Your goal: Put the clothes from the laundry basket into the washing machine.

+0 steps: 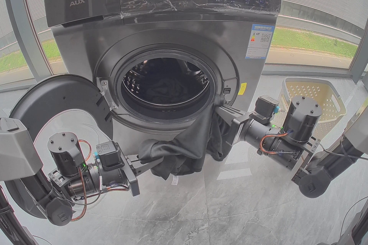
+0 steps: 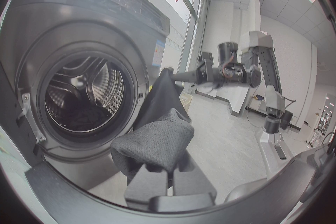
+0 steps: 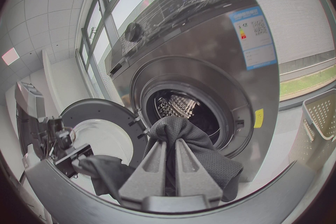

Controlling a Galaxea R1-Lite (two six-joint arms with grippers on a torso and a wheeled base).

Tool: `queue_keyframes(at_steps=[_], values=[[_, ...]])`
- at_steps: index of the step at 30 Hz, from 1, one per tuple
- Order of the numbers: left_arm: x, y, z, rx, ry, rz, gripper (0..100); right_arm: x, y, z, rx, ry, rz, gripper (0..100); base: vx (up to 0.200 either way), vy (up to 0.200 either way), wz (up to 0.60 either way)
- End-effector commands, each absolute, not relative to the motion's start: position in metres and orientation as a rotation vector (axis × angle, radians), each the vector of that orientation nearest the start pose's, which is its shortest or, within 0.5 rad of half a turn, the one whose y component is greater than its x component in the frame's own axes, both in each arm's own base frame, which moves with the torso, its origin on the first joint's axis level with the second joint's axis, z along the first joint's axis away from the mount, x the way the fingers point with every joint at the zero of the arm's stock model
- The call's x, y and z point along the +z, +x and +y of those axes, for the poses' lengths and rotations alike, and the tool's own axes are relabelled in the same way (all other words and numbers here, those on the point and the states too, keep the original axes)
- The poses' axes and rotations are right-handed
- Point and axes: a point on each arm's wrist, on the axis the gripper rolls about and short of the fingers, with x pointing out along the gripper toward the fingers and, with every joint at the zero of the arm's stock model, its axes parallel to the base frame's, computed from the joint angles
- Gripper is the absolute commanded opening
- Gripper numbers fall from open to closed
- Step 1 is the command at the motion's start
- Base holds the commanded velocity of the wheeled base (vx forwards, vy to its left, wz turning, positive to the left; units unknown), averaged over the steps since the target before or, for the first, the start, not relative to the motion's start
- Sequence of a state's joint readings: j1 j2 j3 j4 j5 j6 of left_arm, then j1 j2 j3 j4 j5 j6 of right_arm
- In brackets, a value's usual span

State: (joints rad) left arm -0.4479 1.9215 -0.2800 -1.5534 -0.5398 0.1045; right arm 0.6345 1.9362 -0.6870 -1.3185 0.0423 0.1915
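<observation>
- Hanging between the two arms: a dark garment (image 1: 188,146), slung just in front of the washer (image 1: 165,27) and below the lip of its drum (image 1: 165,85), clear of the floor (image 1: 230,211).
- Left end effector (image 1: 159,160) is clamped on the low bunched end; right end effector (image 1: 221,104) is clamped on the high end, right at the drum's rim.
- Door (image 1: 57,104) is swung wide open on the left side. Basket (image 1: 314,100) stands on the floor to the right of the washer, well apart from the garment.
- Handling, as judged: light, limp, open-mesh cloth. It sags and folds under its own weight, with no stiffness to push against. Not fragile, but loose folds could catch on the rim or trail outside.
- Best hold: a thick bunch near an edge, as both have now. The slack middle needs lifting over the lip.
- Head view gives the whole sag and a white tag (image 1: 174,180) dangling beneath.
- Left wrist view gives the mesh weave close up and a dark heap low in the drum, likely clothes.
- Right wrist view gives the basket's perforated wall and the left end effector's bunch against the door.
</observation>
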Motion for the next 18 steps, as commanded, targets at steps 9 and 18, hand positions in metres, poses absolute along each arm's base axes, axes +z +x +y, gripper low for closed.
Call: queue_keyframes(at_steps=[9, 18], values=[[0.137, 0.231, -0.131, -1.009, -0.014, -0.096, 0, 0.108, 0.269, 0.221, 0.727, 0.181, 0.066, 0, 0.0, 0.0, 0.0], [0.141, 0.233, -0.133, -1.009, -0.015, -0.115, 0, 0.085, 0.254, 0.21, 0.724, 0.131, 0.173, 100, 0.0, 0.0, 0.0]])
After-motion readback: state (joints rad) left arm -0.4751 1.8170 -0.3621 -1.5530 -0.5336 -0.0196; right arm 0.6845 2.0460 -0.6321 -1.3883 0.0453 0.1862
